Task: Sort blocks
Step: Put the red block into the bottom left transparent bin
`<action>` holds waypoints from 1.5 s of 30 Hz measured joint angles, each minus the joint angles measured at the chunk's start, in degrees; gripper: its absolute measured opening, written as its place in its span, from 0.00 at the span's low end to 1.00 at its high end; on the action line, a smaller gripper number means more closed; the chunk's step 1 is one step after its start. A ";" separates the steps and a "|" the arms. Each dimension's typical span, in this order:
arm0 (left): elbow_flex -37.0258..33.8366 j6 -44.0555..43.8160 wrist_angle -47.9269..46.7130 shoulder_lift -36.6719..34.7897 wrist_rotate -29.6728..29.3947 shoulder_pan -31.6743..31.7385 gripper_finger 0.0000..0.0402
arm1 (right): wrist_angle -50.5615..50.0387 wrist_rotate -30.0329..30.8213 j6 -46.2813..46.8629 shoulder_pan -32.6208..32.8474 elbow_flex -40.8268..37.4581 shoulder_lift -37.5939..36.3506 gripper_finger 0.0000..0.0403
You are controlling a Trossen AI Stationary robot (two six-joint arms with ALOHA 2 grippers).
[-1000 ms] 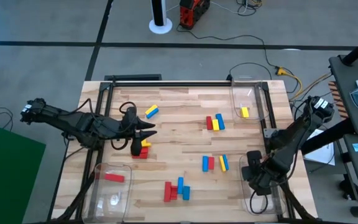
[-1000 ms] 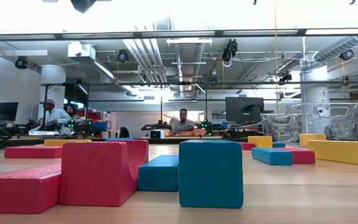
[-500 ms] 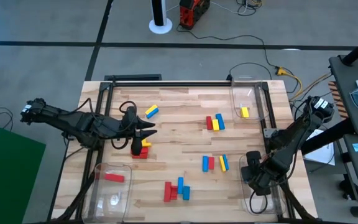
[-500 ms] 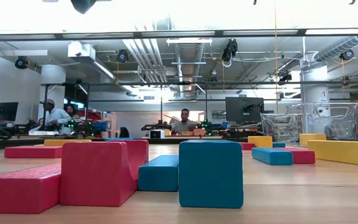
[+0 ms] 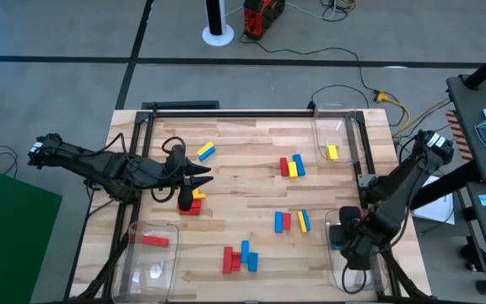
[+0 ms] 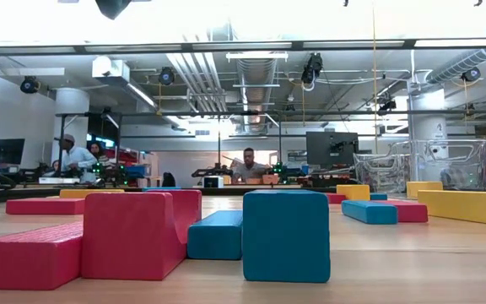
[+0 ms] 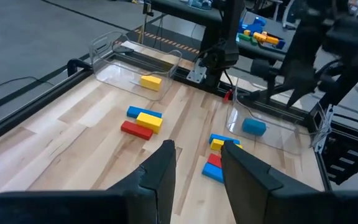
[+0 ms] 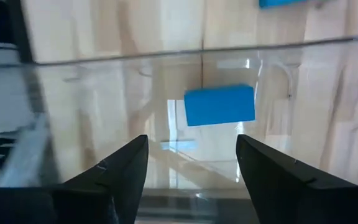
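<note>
Since the earlier frame the right gripper [image 5: 350, 242] has shifted slightly toward the near right corner; the left arm and all blocks on the bench [image 5: 251, 135] are unchanged.

The bench is a pale wood surface with a clear bin at three corners. At the near left, a bin [image 5: 150, 253] holds one red block [image 5: 153, 241]. Just right of it, the left gripper [image 5: 194, 187] hovers over a red and yellow pair [image 5: 194, 203], its fingers [image 7: 163, 168] narrowly parted and empty. A yellow and blue pair [image 5: 206, 151] lies farther back. At the near centre sit red and blue blocks [image 5: 240, 257]. Right of centre are two groups: a red, yellow and blue trio [image 5: 291, 166] farther back, and a blue, red, yellow and blue row [image 5: 292, 221] nearer. The far right bin [image 5: 336, 135] holds one yellow block [image 5: 332, 152].

The right gripper hangs above the near right bin [image 5: 357, 270], fingers [image 8: 114, 171] spread wide and empty, with a blue block [image 8: 220, 105] lying in the bin below.

In the low view, the room beyond shows seated people [image 6: 247, 165] at desks, monitors and ceiling ducts.
</note>
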 joint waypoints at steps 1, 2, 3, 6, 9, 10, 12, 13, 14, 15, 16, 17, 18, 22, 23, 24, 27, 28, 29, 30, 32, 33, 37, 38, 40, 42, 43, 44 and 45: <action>0.00 0.02 0.00 0.00 0.00 0.00 0.27 | -0.90 0.52 0.19 -0.43 1.71 0.01 0.56; 0.00 0.04 0.00 0.00 0.02 0.00 0.27 | -1.80 1.53 0.68 -0.86 3.40 0.01 0.55; 0.00 0.06 -0.02 0.00 0.02 0.00 0.27 | -2.94 2.96 1.49 -1.35 5.10 0.01 0.54; 0.00 0.15 -0.02 0.00 0.04 0.00 0.27 | -4.75 7.17 2.81 -3.18 9.45 0.03 0.51; 0.00 0.15 -0.02 0.00 0.36 0.00 0.27 | -5.31 10.56 3.47 -5.72 13.30 0.03 0.48; 0.00 0.14 -0.03 0.00 0.92 0.00 0.27 | -5.30 11.61 3.52 -6.73 14.38 0.03 0.47; 0.00 0.14 -0.04 0.00 2.51 0.00 0.27 | -5.04 13.36 3.54 -8.89 16.41 0.03 0.44; -0.02 -0.05 -0.04 0.00 3.57 -0.01 0.27 | -5.01 14.32 3.52 -9.99 17.38 0.03 0.43; -0.01 -0.63 -0.05 0.00 4.21 -0.06 0.27 | -5.02 15.36 3.47 -11.02 18.26 0.03 0.42; -0.02 -1.55 -0.07 0.00 5.18 -0.04 0.27 | -4.98 16.53 3.38 -11.94 19.13 0.04 0.41; -0.02 -2.43 -0.09 0.00 5.66 -0.07 0.27 | -4.87 17.74 3.08 -12.85 19.89 0.05 0.40; -0.02 -3.16 -0.09 0.00 6.59 -0.07 0.27 | -4.82 19.10 2.43 -13.62 20.63 0.05 0.39; -0.02 -3.82 -0.09 0.02 7.07 -0.13 0.27 | -4.73 20.64 1.84 -14.33 21.28 0.07 0.38; -0.02 -6.13 -0.07 0.05 11.95 -0.68 0.27 | -4.81 26.39 -1.28 -17.10 22.99 0.07 0.33; -0.02 -6.88 -0.04 0.16 13.02 -0.94 0.27 | -4.81 27.11 -2.23 -17.73 23.30 0.07 0.33; -0.02 -8.08 -0.02 0.31 13.96 -1.32 0.27 | -4.81 27.40 -3.08 -18.56 23.53 0.07 0.32; 1.29 -10.93 -0.11 1.89 14.11 -3.11 0.27 | -4.85 27.44 -5.20 -20.96 23.78 0.07 0.30; 2.16 -11.63 -0.08 2.69 13.98 -3.65 0.27 | -4.95 27.39 -5.85 -21.72 23.78 0.07 0.29; 3.14 -12.44 -0.09 3.66 13.73 -4.12 0.27 | -4.99 27.22 -6.64 -22.45 23.78 0.07 0.29; 4.34 -13.58 -0.06 4.83 13.33 -4.50 0.27 | -5.03 26.79 -7.54 -23.11 23.78 -0.04 0.29; 7.05 -17.32 -0.66 7.54 12.43 -4.85 0.27 | -5.07 26.38 -9.07 -24.36 23.78 -0.19 0.29; 8.56 -20.04 -2.12 8.94 12.37 -4.83 0.27 | -5.11 26.38 -10.04 -24.93 23.78 -0.34 0.29; 16.77 -34.06 -15.69 15.49 14.51 -4.92 0.27 | -5.37 26.50 -10.72 -26.59 23.78 -1.06 0.31; 19.22 -37.08 -19.53 17.39 15.91 -5.02 0.27 | -5.40 26.74 -10.85 -26.79 23.78 -1.25 0.31; 23.53 -42.72 -26.88 20.86 18.40 -5.58 0.27 | -5.40 26.95 -11.57 -27.02 23.78 -1.64 0.31; 27.16 -46.83 -33.24 23.96 20.04 -6.36 0.27 | -5.38 27.56 -12.02 -27.17 23.78 -1.87 0.30; 28.56 -48.29 -35.43 25.27 20.77 -6.82 0.27 | -5.38 28.02 -12.15 -27.15 23.78 -1.94 0.30; 29.58 -49.77 -36.68 26.38 21.35 -7.27 0.27 | -5.38 28.37 -12.26 -27.15 23.78 -2.06 0.29; 30.41 -51.29 -37.19 27.34 21.59 -7.70 0.27 | -5.36 28.51 -12.64 -27.17 23.78 -2.14 0.29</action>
